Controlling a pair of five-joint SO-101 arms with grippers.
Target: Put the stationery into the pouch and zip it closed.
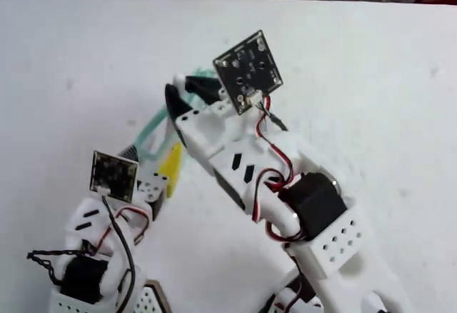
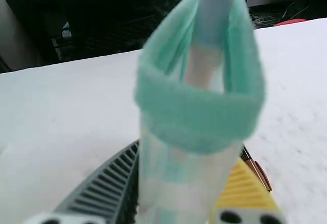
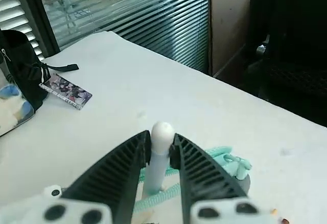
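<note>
Right pincer: black jaws narrowed onto the pen, gripping its light-blue barrel just under the white tip, with the pen upright.
Left pincer: grey and yellow jaws clamped on the pouch, one on each side.
Pouch: clear with a mint-green rim, its mouth open just past the left pincer's tips, directly beneath the right pincer.
Pen's far end: inside the pouch mouth.
Table: white.

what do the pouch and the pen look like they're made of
The pouch has a mint rim that looks like soft woven fabric, matte and fuzzy. Its body looks like thin translucent plastic, since pale shapes show through. The pen is probably smooth hard plastic, pale blue with a rounded white tip.
</note>
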